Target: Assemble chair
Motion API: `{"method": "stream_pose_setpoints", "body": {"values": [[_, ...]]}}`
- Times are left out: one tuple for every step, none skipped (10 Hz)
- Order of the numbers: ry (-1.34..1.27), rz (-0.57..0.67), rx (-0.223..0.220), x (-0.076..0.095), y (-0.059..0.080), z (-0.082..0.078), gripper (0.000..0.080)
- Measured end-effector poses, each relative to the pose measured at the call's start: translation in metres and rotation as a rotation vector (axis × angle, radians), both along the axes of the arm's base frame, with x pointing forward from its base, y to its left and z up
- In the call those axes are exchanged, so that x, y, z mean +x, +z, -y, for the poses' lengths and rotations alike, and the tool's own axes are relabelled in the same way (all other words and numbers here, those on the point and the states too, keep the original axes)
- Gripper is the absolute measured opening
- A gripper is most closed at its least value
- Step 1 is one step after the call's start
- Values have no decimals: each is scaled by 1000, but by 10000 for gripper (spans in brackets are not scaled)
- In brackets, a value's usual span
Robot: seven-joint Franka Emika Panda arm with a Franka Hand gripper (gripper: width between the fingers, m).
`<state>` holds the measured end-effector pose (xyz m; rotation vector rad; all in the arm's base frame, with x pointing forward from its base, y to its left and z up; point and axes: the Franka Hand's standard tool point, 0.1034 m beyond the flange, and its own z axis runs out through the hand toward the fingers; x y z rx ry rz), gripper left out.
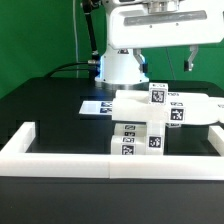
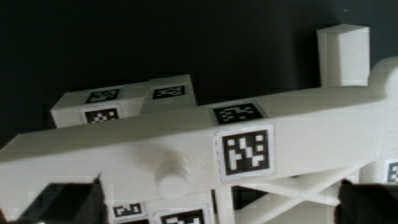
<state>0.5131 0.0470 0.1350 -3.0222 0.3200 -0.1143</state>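
Note:
The chair (image 1: pixel 160 115) is a partly joined group of white blocky parts with black-and-white tags. It stands against the front white rail (image 1: pixel 60 158). A flat slab lies on top of tagged square posts. My gripper (image 1: pixel 166 63) hangs open and empty above the chair, apart from it, with its two dark fingers spread. In the wrist view the chair (image 2: pixel 196 140) fills the lower part of the picture: a long tagged piece, a round peg, crossed frame bars and an upright post (image 2: pixel 342 55). My gripper (image 2: pixel 224 190) shows only as dark fingertips (image 2: pixel 63 202) at the picture's edges.
The marker board (image 1: pixel 97 107) lies flat on the black table behind the chair. The white rail borders the front and both sides of the workspace. The robot's base (image 1: pixel 120 65) stands at the back, with a green backdrop behind it.

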Motion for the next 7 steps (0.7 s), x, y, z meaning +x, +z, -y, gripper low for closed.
{"method": "stream_pose_setpoints", "body": {"values": [[-15, 6, 4, -8, -7, 2, 649], [-35, 7, -4, -20, -17, -4, 649], [-36, 3, -12, -34, -29, -10, 649], [-38, -7, -17, -44, -39, -13, 649], [-38, -15, -19, -46, -44, -16, 649], [-37, -14, -18, -46, -44, -17, 649], [-37, -14, -18, -46, -44, -17, 649]]}}
